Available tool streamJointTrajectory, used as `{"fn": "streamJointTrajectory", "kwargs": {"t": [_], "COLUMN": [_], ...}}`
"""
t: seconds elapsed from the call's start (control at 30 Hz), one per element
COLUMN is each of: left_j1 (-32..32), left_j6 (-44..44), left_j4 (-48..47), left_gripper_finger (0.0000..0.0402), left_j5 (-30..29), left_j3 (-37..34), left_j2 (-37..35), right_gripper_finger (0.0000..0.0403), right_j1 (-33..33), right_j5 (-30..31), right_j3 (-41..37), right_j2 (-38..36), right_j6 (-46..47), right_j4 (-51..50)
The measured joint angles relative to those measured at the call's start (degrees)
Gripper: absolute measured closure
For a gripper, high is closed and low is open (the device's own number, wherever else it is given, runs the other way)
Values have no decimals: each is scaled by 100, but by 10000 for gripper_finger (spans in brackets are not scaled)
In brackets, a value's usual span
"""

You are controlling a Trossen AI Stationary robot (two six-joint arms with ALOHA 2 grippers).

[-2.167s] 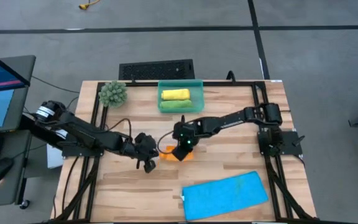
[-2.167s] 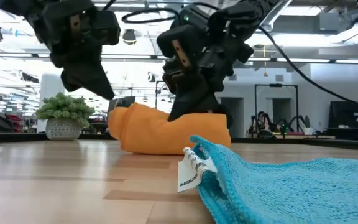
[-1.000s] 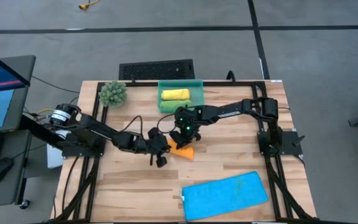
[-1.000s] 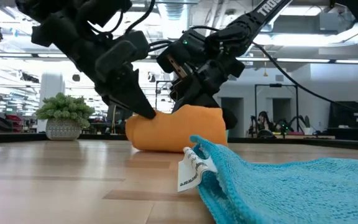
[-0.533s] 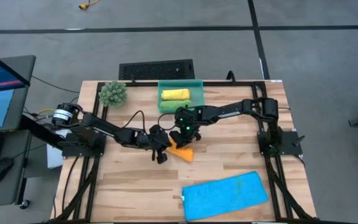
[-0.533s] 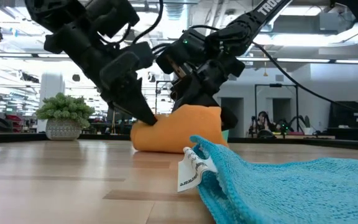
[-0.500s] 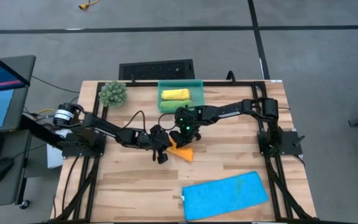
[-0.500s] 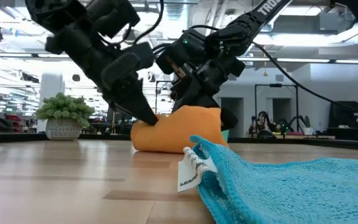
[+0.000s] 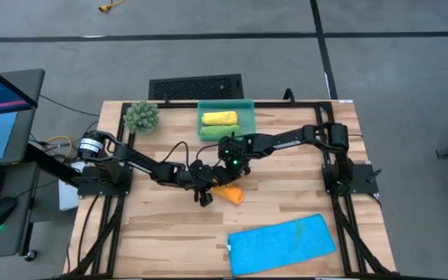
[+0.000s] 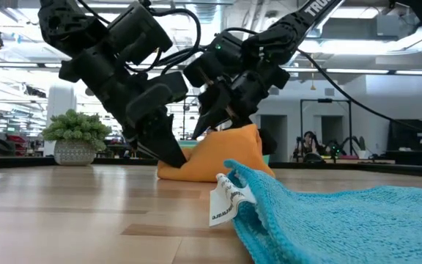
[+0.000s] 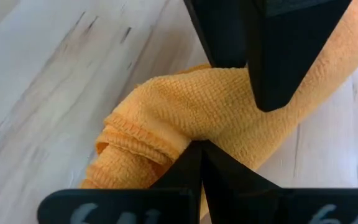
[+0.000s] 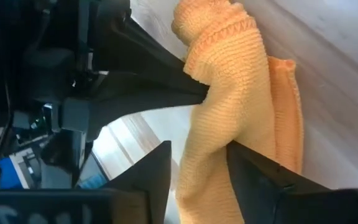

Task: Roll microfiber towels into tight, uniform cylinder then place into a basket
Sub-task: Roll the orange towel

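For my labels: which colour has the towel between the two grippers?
Orange towel; it shows best in the left wrist view.

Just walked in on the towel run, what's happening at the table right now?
Both arms are at the orange towel mid-table. The left gripper is shut, its tip pressed into the towel's end. The right gripper has its fingers apart around the cloth, which looks bunched rather than a neat roll. The basket at the back already holds a yellow roll and a green roll. The blue towel lies flat at the front.
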Motion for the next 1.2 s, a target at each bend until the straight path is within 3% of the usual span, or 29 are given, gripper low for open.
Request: {"fn": "streamJointTrajectory", "kwargs": {"t": [0.3,0.7,0.97,1.2], "left_j1": [4,2,2,2], "left_j6": [-355,-678,-788,-791], "left_j4": [-24,-57,-55,-39], "left_gripper_finger": [401,401,401,401], "left_j5": [100,181,183,279], "left_j3": [0,0,-3,-4], "left_j2": [0,0,0,2], "right_gripper_finger": [216,223,226,234], "right_j1": [-95,386,1354,1408], "right_j5": [77,1560,1780,1848], "right_j3": [4,-10,-636,-761], "right_j2": [-366,-1628,-2024,-1261], "right_j6": [-533,-1838,-2164,-1761], "right_j4": [-468,-2002,-378,712]}}
